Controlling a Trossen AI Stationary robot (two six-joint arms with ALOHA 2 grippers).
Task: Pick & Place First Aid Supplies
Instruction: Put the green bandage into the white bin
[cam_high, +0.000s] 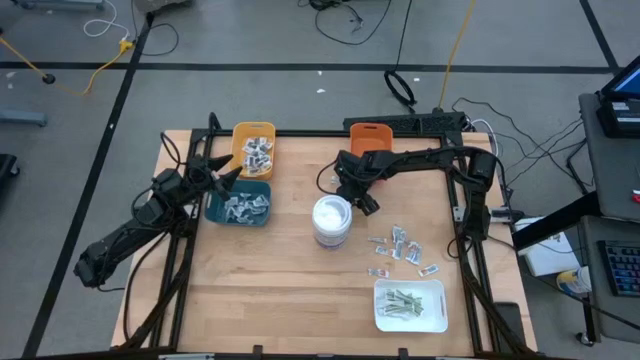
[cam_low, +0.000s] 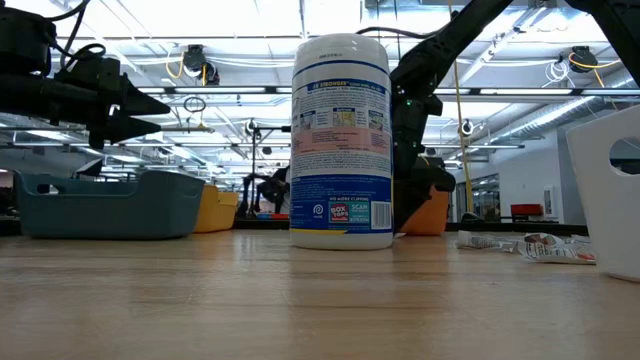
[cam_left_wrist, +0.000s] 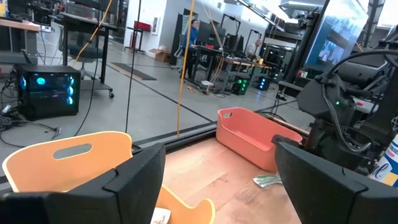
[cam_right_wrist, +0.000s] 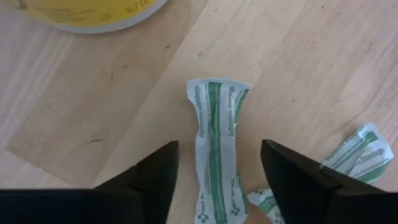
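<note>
Right gripper (cam_right_wrist: 214, 174): low over the table, just at 12 o'clock of the white tub (cam_high: 331, 221). Its fingers stand apart, one on each side of a green strip (cam_right_wrist: 217, 155), not squeezing it yet.
Green strip: lies flat on the wood and is a bit crumpled. Two more strips (cam_right_wrist: 360, 149) lie close by.
Left gripper (cam_high: 226, 178): hangs over the teal bin (cam_high: 238, 207). Its fingers are apart and hold nothing.
How to do it well: I think the right fingers should go down until they touch the wood, then close on the thin middle of the strip. It is flat and thin, so it could slip out. Grab only this one strip, not the ones next to it.
Other packets: a small heap (cam_high: 400, 250) lies at 4 o'clock of the tub. More sit in the teal bin and the yellow bin (cam_high: 253, 148).
White tray (cam_high: 410, 305): at 5 o'clock of the tub, with green strips in it.
Orange bin (cam_high: 368, 135): at 12 o'clock, just behind the right arm.
In the way: the tub is very close to the right gripper, so a wide swing could bump it.
</note>
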